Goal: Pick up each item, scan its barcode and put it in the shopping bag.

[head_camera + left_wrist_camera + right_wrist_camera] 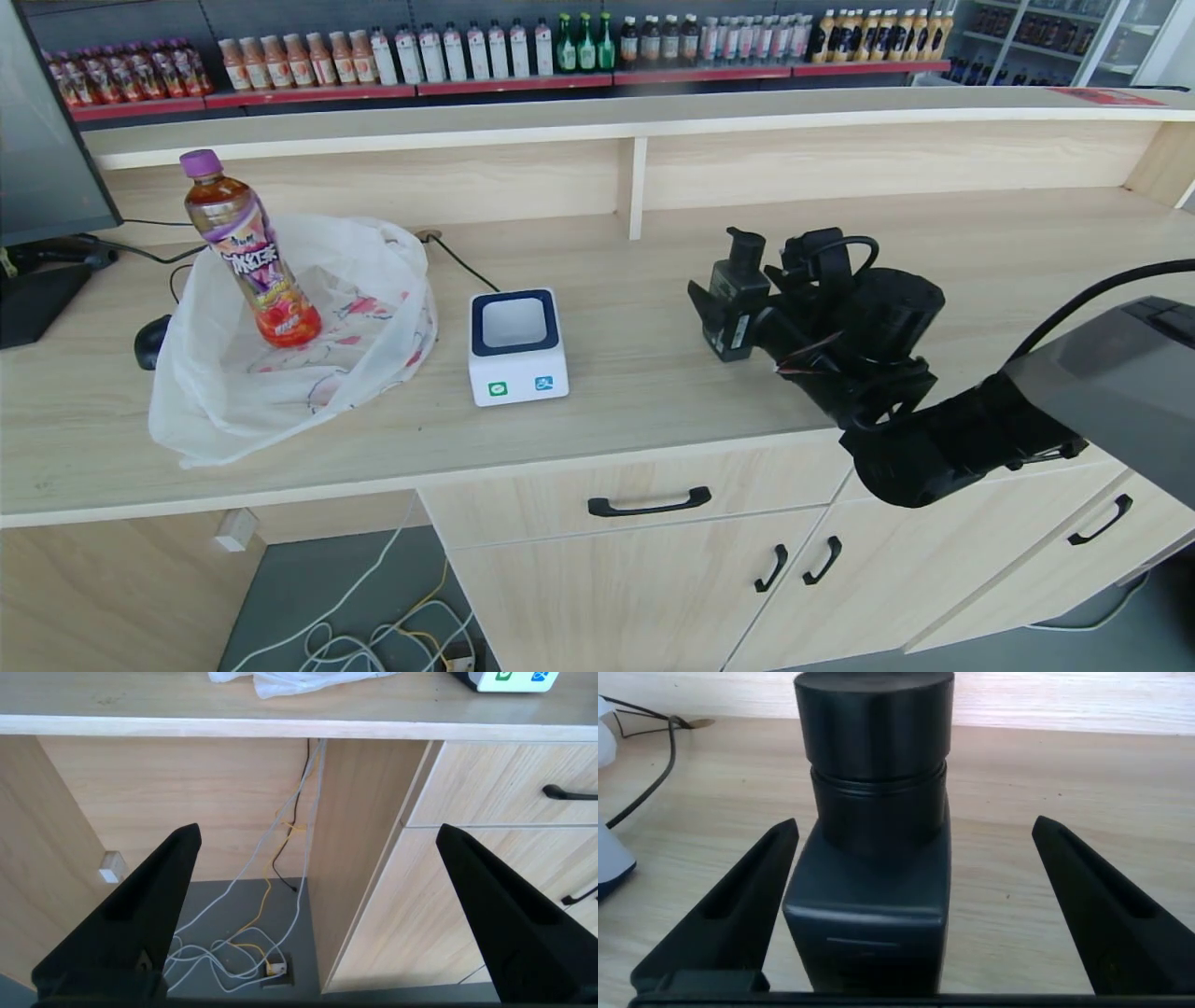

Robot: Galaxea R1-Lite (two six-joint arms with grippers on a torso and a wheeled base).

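1. Currently, we see the right end effector (915, 826) with its fingers spread wide, low over the surface (644, 373).
2. A dark, black-capped container (873, 765) stands upright between those fingers; we cannot tell whether either finger touches it.
3. Left of it, well apart, sits the white scanner (516, 345), window facing up.
4. Further left, the shopping bag (373, 280) lies open on the surface, with a purple-capped bottle (252, 252) standing tilted inside it.
5. We find the left end effector (318, 831) below the surface's edge, fingers apart and holding nothing, facing the cabinet front (467, 859) and loose cables (243, 943) on the floor.
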